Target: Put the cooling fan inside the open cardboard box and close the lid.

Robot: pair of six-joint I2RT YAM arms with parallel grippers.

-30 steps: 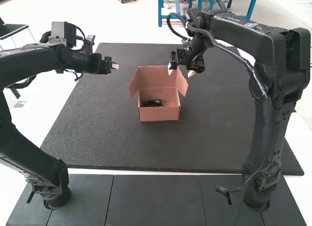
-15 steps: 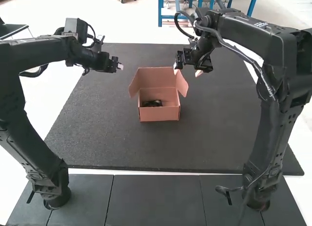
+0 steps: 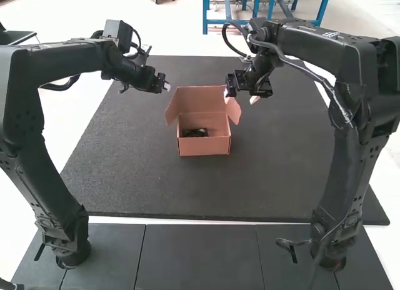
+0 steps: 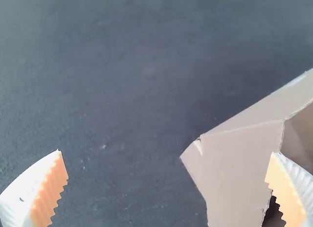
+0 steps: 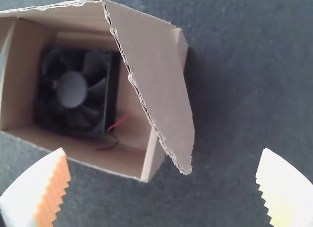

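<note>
Cooling fan (image 5: 73,92) flat inside open cardboard box (image 3: 204,142), mid-frame. Left gripper (image 3: 164,86) upper left of box, spread wide, empty. Right gripper (image 3: 240,98) over box's right side, equally wide.

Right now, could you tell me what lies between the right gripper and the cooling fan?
In the high view, the box's raised side flap stands between the right gripper and the cooling fan.

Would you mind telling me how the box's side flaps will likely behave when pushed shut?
The flaps look thin with ragged edges, so they probably fold easily yet may spring back. The cardboard box seems light, holding only the cooling fan, so a sideways push might slide it on the mat.
</note>
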